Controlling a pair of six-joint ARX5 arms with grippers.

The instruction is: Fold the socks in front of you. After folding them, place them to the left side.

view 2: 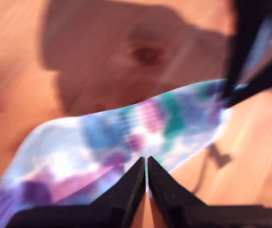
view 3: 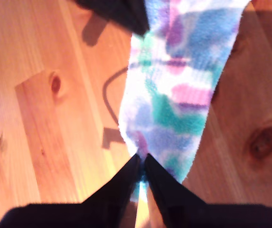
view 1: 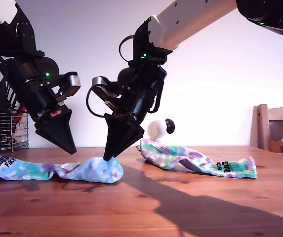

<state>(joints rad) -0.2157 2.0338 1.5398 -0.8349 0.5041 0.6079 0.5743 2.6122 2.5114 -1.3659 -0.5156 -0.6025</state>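
Near sock [view 1: 52,169] lies lengthwise across exterior view, left-right.

Black pointed grippers [view 1: 89,150] — white arm (green LEDs)

You see two soft, ribbed-knit tie-dye socks [view 1: 57,170], matt cloth, lying on a smooth, lightly glossy knotted pine table [view 1: 141,207]. The black tapered gripper fingers [view 1: 117,140] look like matt plastic; a wire rack [view 1: 5,131] gleams metallic.

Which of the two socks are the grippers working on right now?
The sock at the exterior view's left; both grippers are down at it. The other sock, toward that view's right, lies untouched.
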